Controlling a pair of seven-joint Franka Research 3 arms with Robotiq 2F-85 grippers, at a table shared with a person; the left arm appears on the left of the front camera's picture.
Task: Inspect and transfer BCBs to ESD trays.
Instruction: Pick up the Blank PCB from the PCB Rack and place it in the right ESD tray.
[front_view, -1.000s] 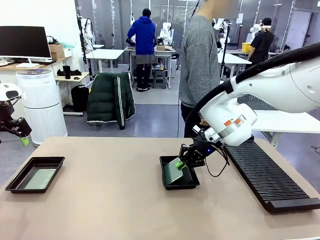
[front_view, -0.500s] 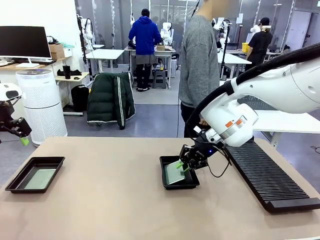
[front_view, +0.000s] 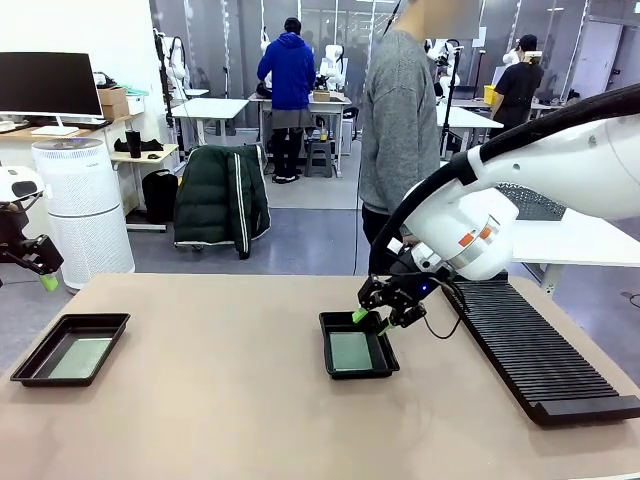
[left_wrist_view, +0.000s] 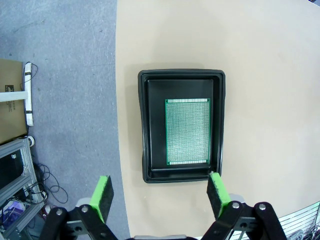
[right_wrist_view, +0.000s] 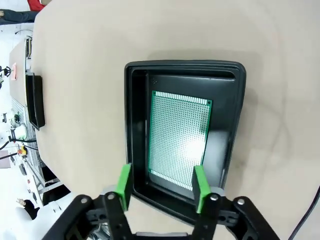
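One BCB (front_view: 350, 352) lies flat in the ESD tray (front_view: 384, 364) at the table's middle. My right gripper (front_view: 376, 319) hangs open just above that tray's far rim, holding nothing. In the right wrist view its fingers (right_wrist_view: 123, 186) stand apart over the near end of the board (right_wrist_view: 178, 140) in the tray (right_wrist_view: 232, 120). A second BCB (front_view: 82, 357) rests in the other ESD tray (front_view: 40, 350) at the left. My left gripper (front_view: 44, 275) is high at the left edge, open (left_wrist_view: 160, 196), looking down on that tray (left_wrist_view: 145, 125) and its board (left_wrist_view: 187, 131).
A long black ribbed rack (front_view: 530, 345) runs along the table's right side. A person in a grey sweater (front_view: 400, 130) stands at the far edge, behind the middle tray. Bare tabletop (front_view: 210, 370) lies between the two trays.
My right gripper has opened and let go of the board, which went from tilted against the fingers to flat in the middle tray. The gripper has risen slightly. The left arm stayed still.
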